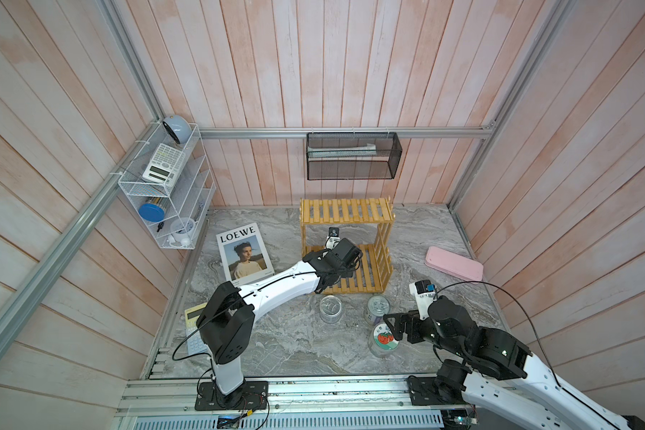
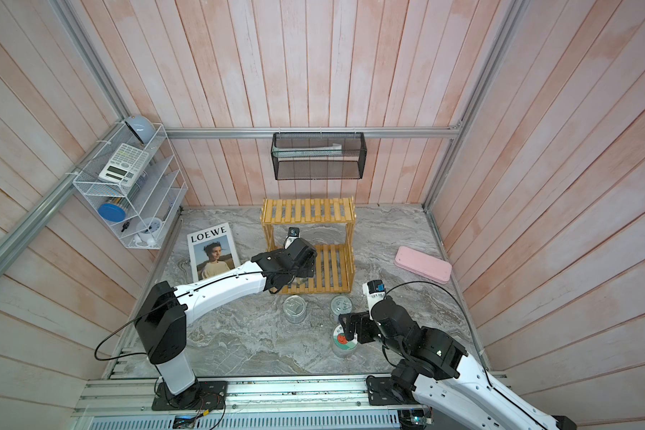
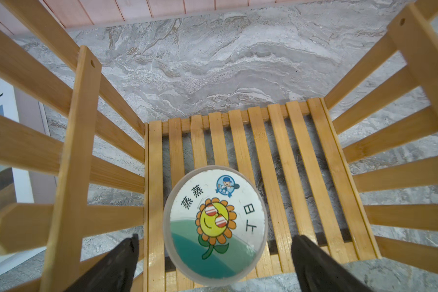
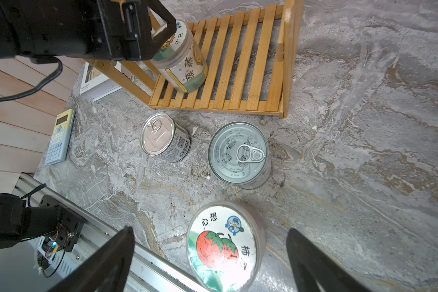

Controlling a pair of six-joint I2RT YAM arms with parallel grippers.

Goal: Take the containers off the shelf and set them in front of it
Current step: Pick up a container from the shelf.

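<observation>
Left claw (image 3: 216,237) hangs spread over the sunflower jar (image 3: 215,220) lettered 蒸蒸日上; right claw (image 4: 211,230) spread over the 心想 tomato jar (image 4: 221,247).

- Left arm (image 1: 276,284) reaches forward and inward from its base, white forearm stretched out, black wrist bent downward at the far end.
- Left gripper (image 3: 216,240) points down, its two black fingers (image 3: 127,252) spread wide.
- Right arm (image 1: 499,352) sits drawn in near its base, wrist tipped down.
- Right gripper (image 4: 211,230) hangs with jaws fully parted.
</observation>
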